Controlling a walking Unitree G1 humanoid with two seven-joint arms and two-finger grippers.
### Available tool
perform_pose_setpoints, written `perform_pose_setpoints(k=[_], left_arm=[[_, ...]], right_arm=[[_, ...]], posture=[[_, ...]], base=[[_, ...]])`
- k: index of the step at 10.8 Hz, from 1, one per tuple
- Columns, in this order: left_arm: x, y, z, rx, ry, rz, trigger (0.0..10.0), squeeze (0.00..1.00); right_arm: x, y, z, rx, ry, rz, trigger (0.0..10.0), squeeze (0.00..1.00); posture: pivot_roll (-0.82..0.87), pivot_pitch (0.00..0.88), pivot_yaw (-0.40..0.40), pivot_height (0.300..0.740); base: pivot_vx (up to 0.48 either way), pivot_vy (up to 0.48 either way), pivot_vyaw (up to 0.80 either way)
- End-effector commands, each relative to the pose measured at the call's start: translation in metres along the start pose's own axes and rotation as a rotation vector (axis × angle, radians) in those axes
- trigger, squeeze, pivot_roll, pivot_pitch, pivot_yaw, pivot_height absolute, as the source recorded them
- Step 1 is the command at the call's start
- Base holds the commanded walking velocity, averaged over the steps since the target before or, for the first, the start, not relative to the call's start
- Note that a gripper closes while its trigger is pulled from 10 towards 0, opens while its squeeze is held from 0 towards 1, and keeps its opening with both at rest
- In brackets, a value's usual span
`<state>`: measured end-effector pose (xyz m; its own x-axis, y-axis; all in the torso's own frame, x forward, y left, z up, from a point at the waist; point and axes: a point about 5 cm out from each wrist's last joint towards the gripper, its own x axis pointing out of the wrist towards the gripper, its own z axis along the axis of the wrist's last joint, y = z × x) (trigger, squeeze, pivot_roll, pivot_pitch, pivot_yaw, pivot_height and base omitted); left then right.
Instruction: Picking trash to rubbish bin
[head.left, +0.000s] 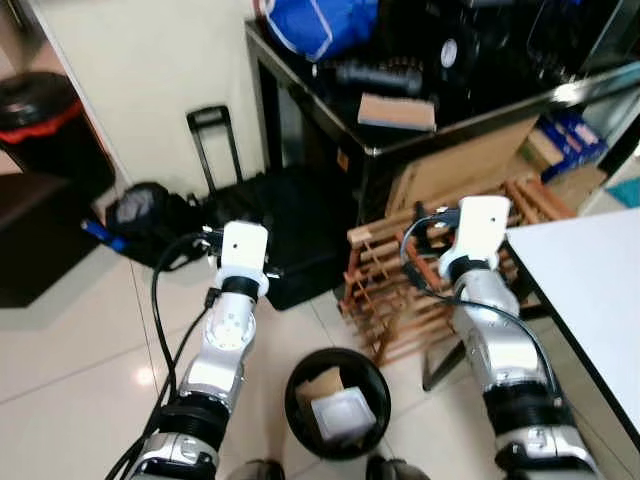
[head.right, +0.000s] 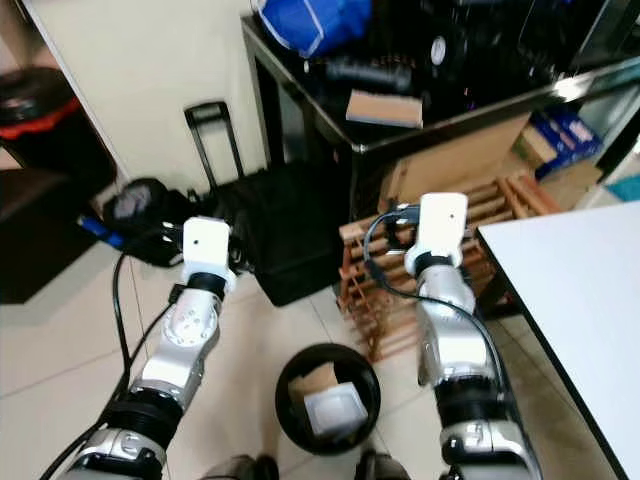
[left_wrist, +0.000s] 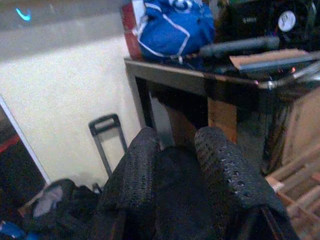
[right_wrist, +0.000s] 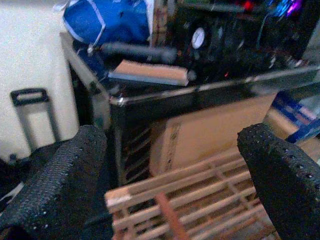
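Rubbish bin (head.left: 338, 402): round, black, set on the pale tiled floor between and below the two raised arms. Inside are seen a white square container (head.left: 343, 415) and a brown cardboard scrap (head.left: 316, 386) beside it.

Left gripper (left_wrist: 177, 165): fingers nearly closed, nothing held, aimed toward a black suitcase (head.left: 285, 225). Right gripper (right_wrist: 170, 175): fingers spread wide, nothing between them, held above a wooden rack (head.left: 400, 275). Both grippers are kept well apart from the bin. A white table (head.left: 590, 290) is noted at right.
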<state>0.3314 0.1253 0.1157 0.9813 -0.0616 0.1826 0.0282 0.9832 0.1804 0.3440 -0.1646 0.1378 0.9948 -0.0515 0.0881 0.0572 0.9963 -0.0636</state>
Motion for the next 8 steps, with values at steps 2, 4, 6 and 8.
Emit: perform_pose_setpoints(k=[2,4,6,8], left_arm=[[0.006,0.007,0.006,0.013,-0.014,0.01,10.0,0.0],[0.009,0.01,0.006,0.02,-0.01,0.0,10.0,0.0],[0.009,0.012,0.001,0.026,0.016,-0.003,10.0,0.0],[0.01,0.009,-0.004,0.019,0.042,0.005,10.0,0.0]], right_arm=[[0.002,-0.01,-0.004,-0.021,-0.004,-0.05,10.0,0.0],[0.003,-0.018,-0.01,-0.027,0.005,-0.085,10.0,0.0],[0.001,-0.014,-0.012,-0.012,0.001,-0.084,10.0,0.0],[0.001,-0.009,-0.015,0.0,0.004,-0.071,10.0,0.0]], posture=[[-0.07,0.02,0.042,0.74],[-0.08,0.0,0.059,0.74],[-0.1,0.0,0.066,0.74],[-0.1,0.0,0.061,0.74]], base=[[0.0,0.0,0.0],[0.0,0.0,0.0],[0.0,0.0,0.0],[0.0,0.0,0.0]])
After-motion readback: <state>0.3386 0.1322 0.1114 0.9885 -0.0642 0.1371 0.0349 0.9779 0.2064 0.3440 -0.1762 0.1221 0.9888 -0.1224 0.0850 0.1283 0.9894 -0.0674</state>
